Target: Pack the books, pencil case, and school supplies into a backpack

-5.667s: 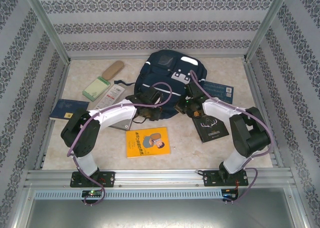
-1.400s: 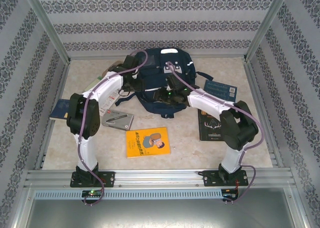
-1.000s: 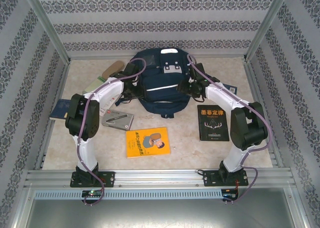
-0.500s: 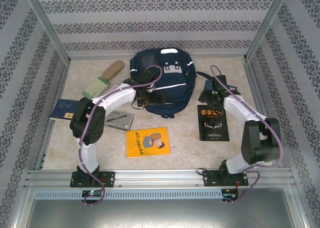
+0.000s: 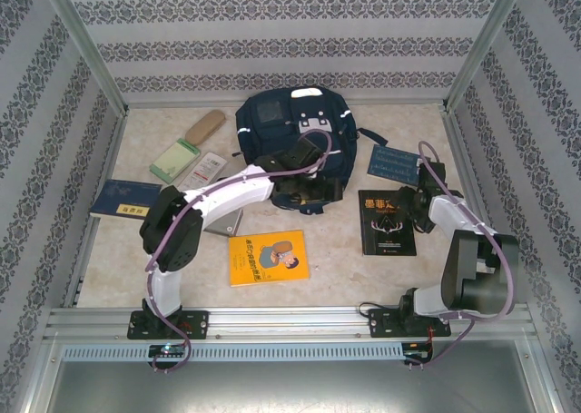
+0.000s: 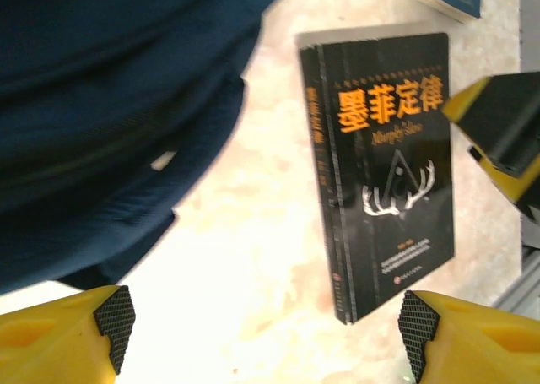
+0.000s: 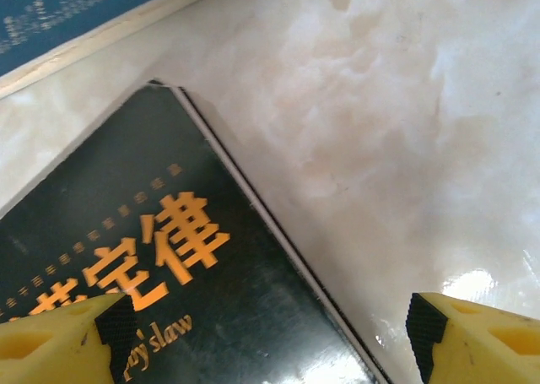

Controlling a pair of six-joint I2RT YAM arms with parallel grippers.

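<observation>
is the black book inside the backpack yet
No, the black book lies flat on the table, beside the backpack with a strip of bare table between them.

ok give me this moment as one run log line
left gripper open beside backpack | right gripper open above black book edge | nothing held

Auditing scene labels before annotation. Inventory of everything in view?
backpack: 1, navy, rear centre
black book: 1, black, orange title, right of centre
blue book: 1, blue, right rear
cartoon book: 1, orange-yellow, near centre
navy book: 1, navy with yellow label, left edge
pad: 1, pale green, left rear
packet: 1, white with red print, beside pad
tan pouch: 1, tan, left of backpack
grey flat case: 1, grey, partly under left arm
left pincer: 1, yellow fingers, open, by backpack
right pincer: 1, yellow fingers, open, over black book
</observation>
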